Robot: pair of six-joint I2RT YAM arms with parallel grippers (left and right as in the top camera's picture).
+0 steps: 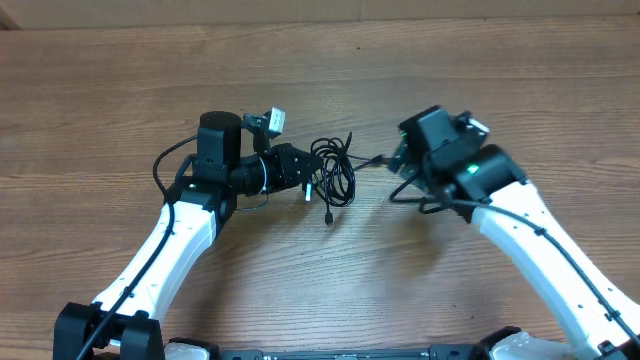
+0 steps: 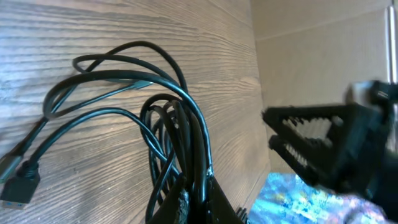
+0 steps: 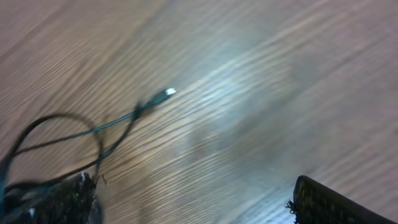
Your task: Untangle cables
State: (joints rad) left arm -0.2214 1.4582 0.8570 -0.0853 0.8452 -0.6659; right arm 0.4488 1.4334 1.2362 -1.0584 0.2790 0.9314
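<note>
Cables point(image 1: 337, 178): one knotted heap on the table point(image 1: 320, 60). My left pincer point(image 1: 305, 172): spread, touching the heap's left side, nearer. My right pincer point(image 1: 397, 160): spread, right of heap; one strand point(image 1: 372, 158) stretches toward it.

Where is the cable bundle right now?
In the overhead view, the cables lie mid-table between the left gripper and the right gripper.
</note>
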